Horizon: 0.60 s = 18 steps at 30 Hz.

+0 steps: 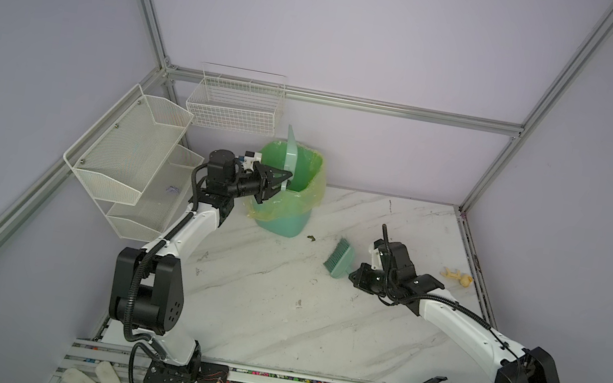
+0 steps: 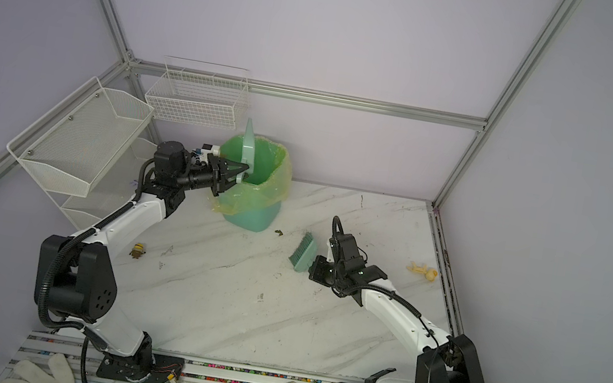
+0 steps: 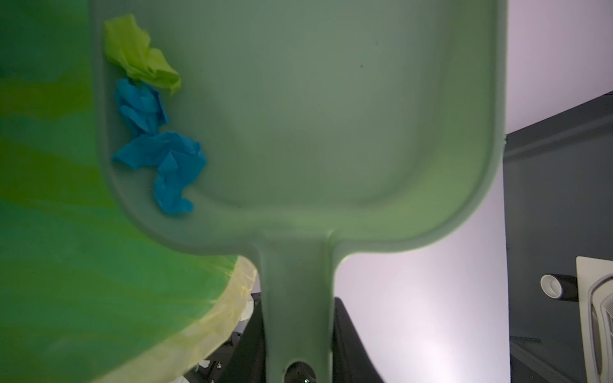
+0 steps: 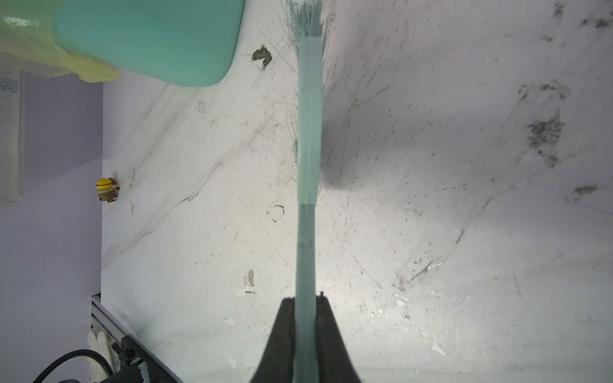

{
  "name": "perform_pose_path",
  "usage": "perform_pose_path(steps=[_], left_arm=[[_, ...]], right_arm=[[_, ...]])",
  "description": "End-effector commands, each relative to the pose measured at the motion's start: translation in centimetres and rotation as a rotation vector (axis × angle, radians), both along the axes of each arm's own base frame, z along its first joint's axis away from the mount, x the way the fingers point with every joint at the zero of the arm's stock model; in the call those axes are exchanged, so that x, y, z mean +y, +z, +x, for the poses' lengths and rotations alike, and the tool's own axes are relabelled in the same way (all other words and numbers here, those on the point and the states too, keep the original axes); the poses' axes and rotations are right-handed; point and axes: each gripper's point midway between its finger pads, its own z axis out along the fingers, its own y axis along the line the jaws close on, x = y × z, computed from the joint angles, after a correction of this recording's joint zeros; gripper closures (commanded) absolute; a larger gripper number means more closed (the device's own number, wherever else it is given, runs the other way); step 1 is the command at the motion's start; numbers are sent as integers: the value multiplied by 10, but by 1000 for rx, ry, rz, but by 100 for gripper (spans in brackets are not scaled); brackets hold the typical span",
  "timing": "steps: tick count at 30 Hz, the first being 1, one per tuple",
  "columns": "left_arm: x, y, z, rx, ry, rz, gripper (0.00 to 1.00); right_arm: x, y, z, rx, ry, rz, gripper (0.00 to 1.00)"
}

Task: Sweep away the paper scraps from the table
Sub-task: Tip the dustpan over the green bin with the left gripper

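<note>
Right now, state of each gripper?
left gripper: closed on the dustpan handle, pan tipped over the bin, paper scraps inside the pan.
right gripper: closed on the brush handle.

Soft, even light; wrist views blurred up close.

Pale lilac wall panels (image 1: 367, 21) meet at silver aluminium frame rails (image 1: 353, 102). A white mesh two-tier shelf (image 1: 125, 154) hangs on the left wall, a white wire basket (image 1: 235, 104) on the far one.
</note>
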Motion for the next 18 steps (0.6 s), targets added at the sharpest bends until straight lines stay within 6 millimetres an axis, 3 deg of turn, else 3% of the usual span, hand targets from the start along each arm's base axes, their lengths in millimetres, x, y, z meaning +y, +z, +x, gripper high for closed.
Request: perform_pose_path(steps=[1, 5, 10, 18], left_arm=[[1, 40, -18, -111, -42, -111, 100], [4, 50, -22, -135, -63, -240, 100], [7, 47, -23, -118, -73, -334, 100], [7, 45, -28, -115, -79, -341, 100]], right_arm=[[5, 17, 10, -44, -1, 35, 100], [4, 19, 9, -48, -3, 39, 100], [6, 20, 9, -48, -1, 53, 100], [7, 23, 9, -51, -4, 62, 100]])
